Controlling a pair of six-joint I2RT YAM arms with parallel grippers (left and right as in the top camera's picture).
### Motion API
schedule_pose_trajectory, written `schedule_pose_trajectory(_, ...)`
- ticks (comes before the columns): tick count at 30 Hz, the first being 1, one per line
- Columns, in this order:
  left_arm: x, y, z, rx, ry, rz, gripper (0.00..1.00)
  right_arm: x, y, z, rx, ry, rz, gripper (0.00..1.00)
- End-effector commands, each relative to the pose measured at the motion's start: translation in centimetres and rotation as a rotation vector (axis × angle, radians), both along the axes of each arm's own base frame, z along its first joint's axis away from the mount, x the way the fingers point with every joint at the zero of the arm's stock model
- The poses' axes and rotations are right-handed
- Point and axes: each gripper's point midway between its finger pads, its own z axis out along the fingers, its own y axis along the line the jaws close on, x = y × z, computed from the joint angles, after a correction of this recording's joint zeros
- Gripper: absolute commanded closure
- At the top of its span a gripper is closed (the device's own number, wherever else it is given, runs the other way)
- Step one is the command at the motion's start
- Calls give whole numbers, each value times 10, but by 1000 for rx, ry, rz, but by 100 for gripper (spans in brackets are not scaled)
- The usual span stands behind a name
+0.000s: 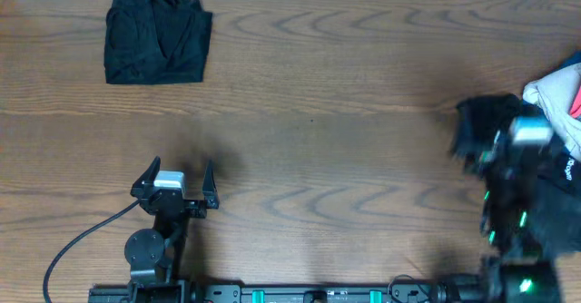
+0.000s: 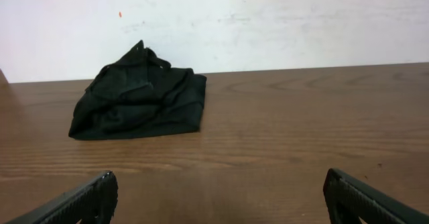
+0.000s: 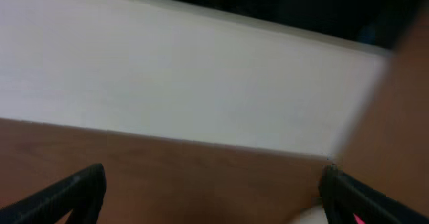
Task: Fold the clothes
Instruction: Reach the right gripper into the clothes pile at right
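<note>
Your left gripper (image 1: 177, 178) and right gripper (image 3: 214, 197) both spread, empty — with the right, beside the heap (image 1: 556, 99), pinch just one layer's edge and draw it onto the table (image 1: 345, 112).

My right wrist view is blurred throughout, and my right gripper (image 3: 214, 174) shows only as two black fingertips (image 3: 84, 184) cut off at its bottom corners. Overhead, that arm is a dark smear. At the wooden worktop's (image 1: 363, 158) right edge, the heap of soft black, pale grey, coral-red and blue garments (image 1: 556, 92) runs out of frame.
</note>
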Motion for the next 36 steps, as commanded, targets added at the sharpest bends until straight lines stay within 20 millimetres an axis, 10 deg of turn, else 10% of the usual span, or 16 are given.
schedule_pose_trajectory(1,-1,0,-15,11,42,-6,2,27,-54,0,-49,169,-260,1)
schedule_pose_trajectory(6,-1,0,-15,11,41,-6,2,72,-108,-20,0,456,-384,1)
schedule_pose_trajectory(14,-1,0,-15,11,42,-6,2,108,-122,-41,6,671,-339,1)
schedule_pose_trajectory(23,-1,0,-15,11,41,-6,2,92,-185,-36,-25,637,-685,1)
schedule_pose_trajectory(36,-1,0,-15,11,41,-6,2,73,-275,-105,43,780,-875,1)
